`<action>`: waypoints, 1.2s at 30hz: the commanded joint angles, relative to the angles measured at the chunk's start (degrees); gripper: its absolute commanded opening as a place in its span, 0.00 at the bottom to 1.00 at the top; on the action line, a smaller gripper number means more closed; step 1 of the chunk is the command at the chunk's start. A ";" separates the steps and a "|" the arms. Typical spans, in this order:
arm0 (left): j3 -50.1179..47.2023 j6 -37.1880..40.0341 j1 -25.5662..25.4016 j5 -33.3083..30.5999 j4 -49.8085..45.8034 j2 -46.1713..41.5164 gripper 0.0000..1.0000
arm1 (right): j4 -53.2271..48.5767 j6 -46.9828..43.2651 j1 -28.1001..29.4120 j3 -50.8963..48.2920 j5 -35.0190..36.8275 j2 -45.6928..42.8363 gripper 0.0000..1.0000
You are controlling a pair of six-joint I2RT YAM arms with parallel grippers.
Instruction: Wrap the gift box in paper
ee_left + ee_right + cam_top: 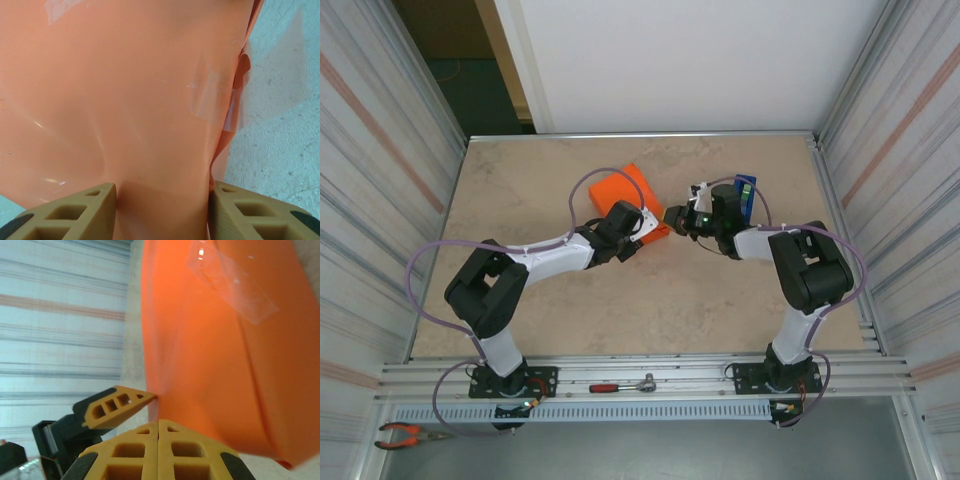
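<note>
a: while the left gripper (161, 200) straddles the gift box (620, 190) at its near right edge, where's it sit?
b: on the table (720, 300), centre-left, paper (100, 100) taped round it. right gripper (159, 426) pressed closed, just right of it.

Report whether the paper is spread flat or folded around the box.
Folded around the gift box: the paper forms a creased block, clear tape on it.

Bright orange paper (620, 188); beige, mottled table (700, 310); blue tape dispenser (747, 196) far right; ribbed grey walls (380, 200), reddish stripes.
</note>
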 commanded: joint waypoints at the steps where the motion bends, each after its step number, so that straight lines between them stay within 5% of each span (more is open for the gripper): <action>1: -0.24 -0.47 -0.24 3.30 -5.22 1.79 0.48 | -1.45 -2.06 0.70 2.30 -1.01 0.18 0.00; 36: -0.17 -0.38 -0.41 3.12 -5.31 2.03 0.48 | -3.83 -5.75 2.98 -0.94 -4.26 0.21 0.00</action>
